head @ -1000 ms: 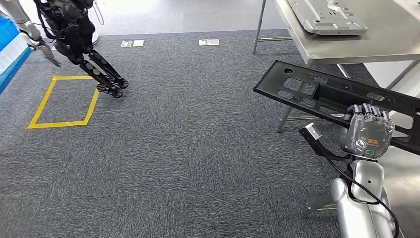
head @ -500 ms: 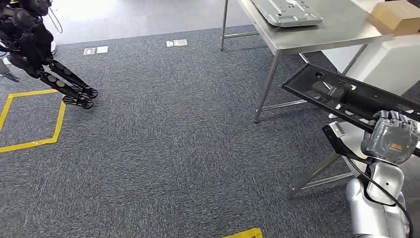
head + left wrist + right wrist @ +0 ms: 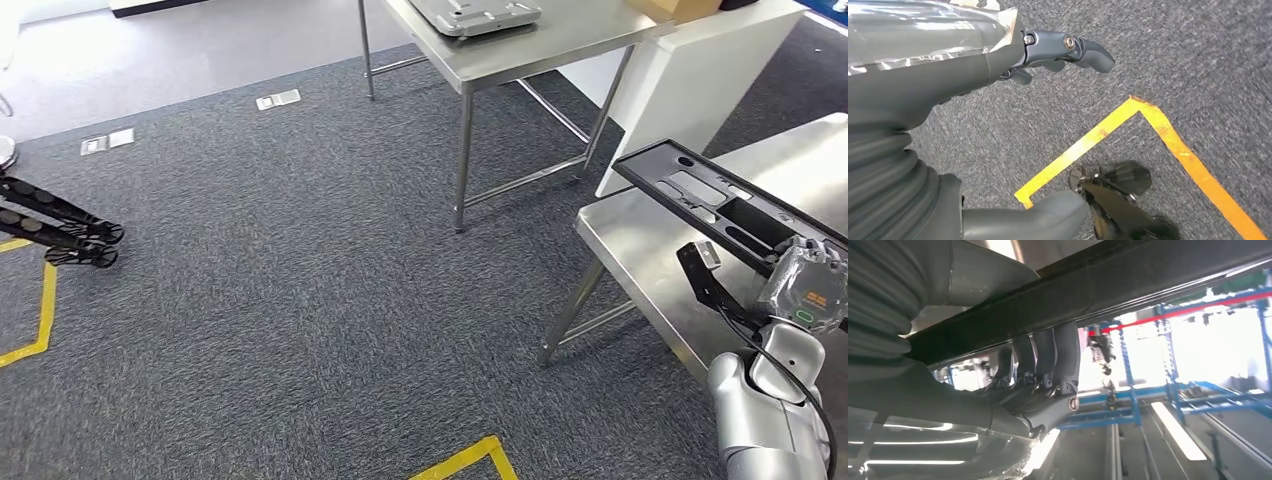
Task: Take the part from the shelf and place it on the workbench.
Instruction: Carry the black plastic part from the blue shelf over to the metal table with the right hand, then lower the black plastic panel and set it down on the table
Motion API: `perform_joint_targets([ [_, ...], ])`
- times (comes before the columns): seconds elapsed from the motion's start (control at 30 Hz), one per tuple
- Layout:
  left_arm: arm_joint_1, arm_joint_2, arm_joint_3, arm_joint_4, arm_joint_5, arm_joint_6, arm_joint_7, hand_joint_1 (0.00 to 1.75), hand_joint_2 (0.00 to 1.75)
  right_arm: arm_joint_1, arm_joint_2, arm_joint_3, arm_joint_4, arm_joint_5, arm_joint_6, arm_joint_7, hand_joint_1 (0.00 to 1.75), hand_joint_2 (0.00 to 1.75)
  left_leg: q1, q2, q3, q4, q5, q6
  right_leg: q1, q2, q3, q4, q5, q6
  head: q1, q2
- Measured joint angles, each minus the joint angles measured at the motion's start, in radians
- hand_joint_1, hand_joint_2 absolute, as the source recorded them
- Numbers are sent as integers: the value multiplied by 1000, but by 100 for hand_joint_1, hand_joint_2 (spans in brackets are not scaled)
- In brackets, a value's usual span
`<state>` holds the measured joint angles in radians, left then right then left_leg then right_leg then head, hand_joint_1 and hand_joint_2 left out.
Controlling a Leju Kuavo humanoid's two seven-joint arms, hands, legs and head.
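Part point(image 3: 722, 204) in right robot hand point(image 3: 806, 290)

The part point(image 3: 722, 200) looks like matt black plastic, smooth, with cut-outs. The bench point(image 3: 650, 262) has a brushed, dully shining steel top on bare metal legs. The floor point(image 3: 300, 280) is rough dark grey carpet marked with glossy yellow tape point(image 3: 1158, 125). The right robot hand point(image 3: 808, 288) has a glossy grey shell and dark, smooth fingers point(image 3: 1048, 355).

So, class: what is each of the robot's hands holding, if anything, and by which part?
The right hand grips the long black part along one long edge; the left hand holds nothing.
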<state>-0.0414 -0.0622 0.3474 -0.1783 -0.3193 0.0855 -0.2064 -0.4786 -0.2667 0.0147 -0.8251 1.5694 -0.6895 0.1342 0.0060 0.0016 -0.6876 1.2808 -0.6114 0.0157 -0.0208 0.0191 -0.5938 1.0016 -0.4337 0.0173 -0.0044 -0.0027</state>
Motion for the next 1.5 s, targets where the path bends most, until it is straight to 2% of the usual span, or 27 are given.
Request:
perform_joint_targets([
  [0.03, 2, 0, 2, 0, 1, 1, 0, 0, 175, -5, -1, -3, 19, 0, 0, 1, 175, 175, 0, -3, -17, 26, 3, 2, 2, 14, 1, 0, 0, -1, 0, 0],
  [0.07, 2, 0, 4, 0, 1, 2, 0, 0, 175, -11, -3, -7, 38, 0, 0, 2, 175, 175, 0, -6, -16, 13, 24, 6, 4, 29, 1, 1, 0, -1, 0, 0],
  [0.1, 3, 0, 6, 0, 2, 3, 0, 0, 175, -17, -5, -12, 56, 0, 0, 3, 175, 175, 0, -12, 2, -37, 61, 11, 5, 42, 2, 2, 0, -1, 0, 0],
  [0.17, 3, 0, 8, 0, 3, 6, -1, 0, 175, -32, -9, -21, 86, 0, 0, 4, 175, 175, 3, -60, 59, -171, 127, 21, 6, 68, 0, 4, 0, 0, 1, 0],
  [0.23, 4, 0, 9, 0, 3, 9, -1, 0, 175, -43, -13, -26, 107, 0, 0, 7, 175, 175, 3, -97, 89, -242, 145, 24, 5, 92, -10, 5, 4, 7, 0, 0],
  [0.3, 4, 0, 9, 0, 3, 10, -2, 0, 175, -47, -19, -31, 124, 0, -1, 11, 175, 175, -3, -82, 95, -252, 145, 27, 1, 115, -20, 1, 11, 20, -1, 0],
  [0.33, 2, 0, 10, 0, 3, 10, -3, 0, 175, -47, -24, -36, 134, -1, -1, 13, 175, 175, -3, -70, 100, -259, 150, 32, 0, 111, -25, 4, 11, 26, -1, 0],
  [0.4, 0, -1, 12, 0, 3, 11, -5, 0, 175, -54, -34, -46, 157, -4, -1, 15, 175, 175, -2, -44, 110, -275, 161, 44, 3, 62, -53, 50, -12, 29, 2, 0],
  [0.43, 1, -1, 14, 0, 3, 11, -6, 0, 175, -60, -38, -49, 168, -6, -1, 16, 175, 175, -2, -31, 111, -279, 163, 47, 3, 30, -78, 100, -35, 26, 4, 0],
  [0.47, 2, -1, 16, 0, 3, 12, -7, 0, 175, -66, -41, -51, 179, -7, -1, 16, 175, 175, -2, -17, 111, -280, 164, 49, 4, 9, -113, 167, -62, 25, 6, 0],
  [0.53, 4, -2, 21, 0, 3, 13, -8, 0, 175, -70, -46, -59, 206, -10, -1, 16, 175, 175, -3, 11, 110, -280, 163, 49, 2, -4, -164, 269, -91, 31, 7, 0],
  [0.57, 4, -2, 23, 0, 2, 13, -8, 0, 175, -70, -50, -64, 219, -12, -1, 16, 175, 175, -3, 25, 109, -280, 162, 48, -2, -9, -166, 275, -88, 39, 7, 0],
  [0.6, 4, -4, 25, 0, 2, 13, -9, 0, 175, -71, -54, -69, 233, -15, -1, 16, 175, 175, -2, 37, 109, -279, 161, 46, -6, -16, -144, 234, -69, 50, 8, 0],
  [0.67, 4, -5, 27, 0, 2, 15, -11, 0, 175, -78, -63, -77, 252, -18, -1, 16, 175, 175, -4, 61, 111, -276, 155, 37, -11, -66, -63, 90, -21, 68, 9, 0],
  [0.7, 4, -4, 27, 0, 2, 16, -12, 0, 175, -83, -65, -79, 260, -19, -1, 16, 175, 175, -7, 73, 112, -273, 150, 31, -9, -87, -33, 35, -2, 68, 10, 0],
  [0.73, 4, -3, 28, 0, 2, 17, -12, 0, 175, -88, -66, -81, 266, -20, -1, 16, 175, 175, -11, 85, 115, -271, 145, 24, -6, -101, -17, 5, 8, 63, 9, 0],
  [0.77, 4, -2, 28, 0, 2, 17, -13, 0, 175, -90, -68, -82, 272, -20, -1, 16, 175, 175, -14, 97, 118, -270, 141, 18, -1, -99, -15, 0, 11, 53, 8, 0],
  [0.83, 1, -2, 29, 0, 2, 17, -13, 0, 175, -90, -73, -87, 284, -20, -2, 15, 175, 175, -11, 114, 124, -267, 133, 9, -5, -72, -18, 0, 14, 35, 3, 0],
  [0.9, -1, -3, 30, 0, 2, 17, -14, 0, 175, -94, -78, -91, 293, -21, -2, 14, 175, 175, -2, 81, 110, -224, 98, -1, -11, -48, -17, -1, 17, 20, 2, 0],
  [0.97, 0, -4, 31, 0, 1, 20, -15, 0, 175, -100, -78, -92, 300, -23, -2, 12, 175, 175, 3, 23, 58, -104, 31, -5, -8, -24, -18, -1, 19, 6, -1, 0],
  [1.03, 3, -4, 32, 0, 3, 24, -19, 0, 175, -101, -72, -94, 308, -38, -2, -3, 175, 175, 2, 2, 1, 10, -11, -2, -1, -2, -18, 0, 20, 0, -2, 0],
  [1.07, 4, -4, 33, 0, 4, 27, -21, 0, 175, -100, -69, -98, 311, -47, -2, -12, 175, 175, 2, -1, -10, 24, -4, 1, 2, 8, -18, 0, 21, -1, -2, 0],
  [1.1, 4, -4, 34, 0, 6, 30, -24, 0, 175, -99, -66, -103, 313, -55, -2, -20, 175, 175, 2, -3, -1, -3, 22, 7, 5, 17, -18, 0, 21, -2, -2, 0],
  [1.17, 2, -4, 35, 0, 7, 34, -26, 0, 175, -98, -60, -115, 316, -51, -2, -22, 175, 175, -2, -9, 55, -133, 93, 23, 9, 31, -17, 0, 22, -3, -2, 0],
  [1.23, 0, -3, 35, 0, 7, 36, -25, 0, 175, -98, -58, -121, 321, -39, -2, -17, 175, 175, -6, -12, 100, -233, 133, 30, 15, 39, -19, 4, 21, -2, -1, 0],
  [1.33, -1, -5, 36, 0, 6, 39, -25, 0, 175, -97, -57, -125, 326, -35, -2, -16, 175, 175, -12, -11, 106, -254, 141, 23, 23, 40, -24, 9, 18, -1, 0, 0],
  [1.5, -1, -5, 45, 0, 4, 43, -24, 0, 175, -97, -56, -136, 332, -35, -2, -21, 175, 175, -23, -19, 100, -253, 146, 33, 19, 33, -27, 6, 22, 5, 0, 0],
])
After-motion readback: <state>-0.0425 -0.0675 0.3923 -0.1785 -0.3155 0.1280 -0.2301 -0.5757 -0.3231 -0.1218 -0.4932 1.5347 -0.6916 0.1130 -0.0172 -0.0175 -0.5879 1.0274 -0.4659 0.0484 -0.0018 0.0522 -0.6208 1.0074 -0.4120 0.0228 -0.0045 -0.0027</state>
